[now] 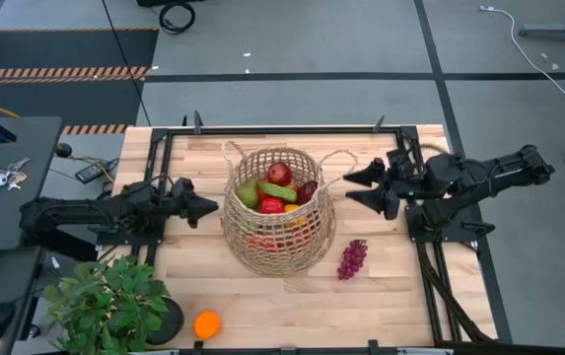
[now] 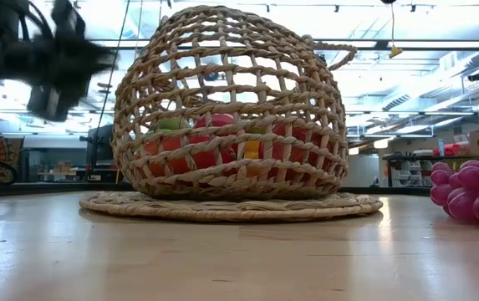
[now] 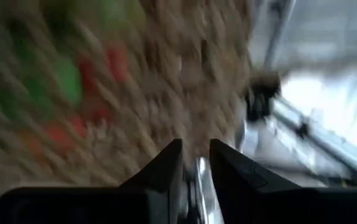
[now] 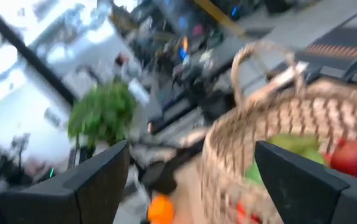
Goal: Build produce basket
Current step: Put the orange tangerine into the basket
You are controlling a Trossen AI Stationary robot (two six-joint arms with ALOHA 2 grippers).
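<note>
The tan wicker basket (image 1: pixel 277 232) stands mid-table on its flat woven bottom (image 2: pixel 231 206). Inside lie produce pieces: a red apple (image 1: pixel 279 174), green pieces (image 1: pixel 249 193) and other red ones. Purple grapes (image 1: pixel 352 258) lie on the table to the basket's right, and an orange (image 1: pixel 206 323) lies near the front edge. My left gripper (image 1: pixel 211 209) is partly open and points level at the basket's left wall, just short of it. My right gripper (image 1: pixel 353 187) is open with nothing between its fingers, level beside the basket's right loop handle (image 4: pixel 262 65).
A potted green plant (image 1: pixel 112 304) stands at the table's near left corner, beside the orange. Bare wood lies in front of the basket (image 1: pixel 292 306). A black frame (image 1: pixel 292 128) edges the table.
</note>
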